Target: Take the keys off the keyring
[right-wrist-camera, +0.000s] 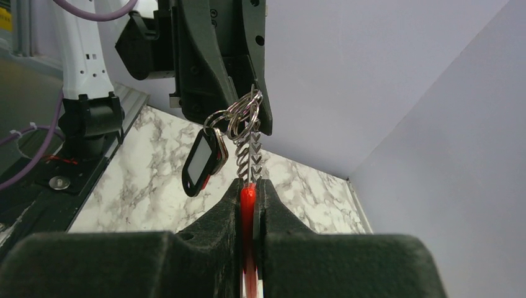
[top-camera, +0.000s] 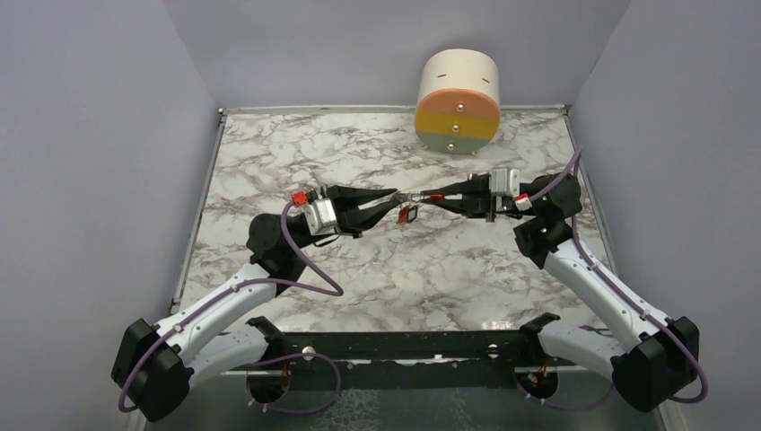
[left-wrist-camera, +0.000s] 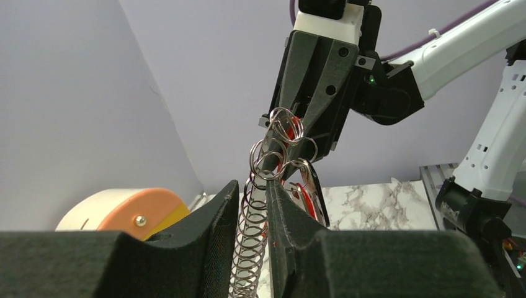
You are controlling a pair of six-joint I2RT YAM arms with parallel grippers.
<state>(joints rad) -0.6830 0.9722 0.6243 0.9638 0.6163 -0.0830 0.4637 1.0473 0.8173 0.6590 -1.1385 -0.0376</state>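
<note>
Bolted at the near edge of the table (top-camera: 269, 162), both arms (top-camera: 224, 301) reached forward and inward with elbows out, their wrists level and facing each other above the middle of the marble top. Behind them, well apart and against the back wall, a cream drum (top-camera: 458, 101) lay on its side, its round face banded orange, yellow and grey.

The left tool (top-camera: 397, 198) and right tool (top-camera: 433, 197) met almost tip to tip, with the keyring (right-wrist-camera: 250, 158) strung between them in the air. The right tool was clamped tight on the red clip (right-wrist-camera: 248, 197). The left tool had closed to a narrow gap that the chain (left-wrist-camera: 251, 230) filled, touching both fingers. A dark-rimmed key tag hung from the cluster of rings (right-wrist-camera: 244, 115).
</note>
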